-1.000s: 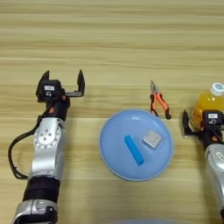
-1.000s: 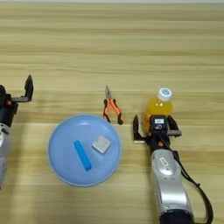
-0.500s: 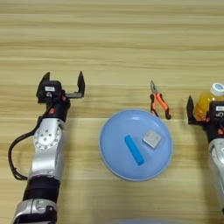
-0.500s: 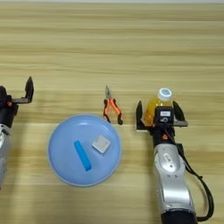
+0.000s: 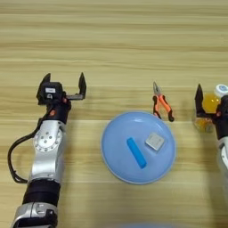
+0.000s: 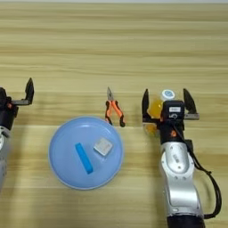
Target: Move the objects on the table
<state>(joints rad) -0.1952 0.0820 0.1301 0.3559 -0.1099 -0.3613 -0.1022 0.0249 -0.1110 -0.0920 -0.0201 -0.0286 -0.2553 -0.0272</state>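
The orange-drink bottle with its white cap stands at the right. My right gripper is open, one finger on each side of the bottle, and its wrist hides part of the bottle's body. A blue oblong bar and a grey square block lie side by side on the light-blue plate in the middle of the wooden table. My left gripper is open over bare wood at the left, holding nothing.
Orange-handled pliers lie just beyond the plate's far right rim, between the plate and the bottle. A black cable loops beside my right forearm.
My right gripper has moved up, its fingers still open. The left arm has not moved.
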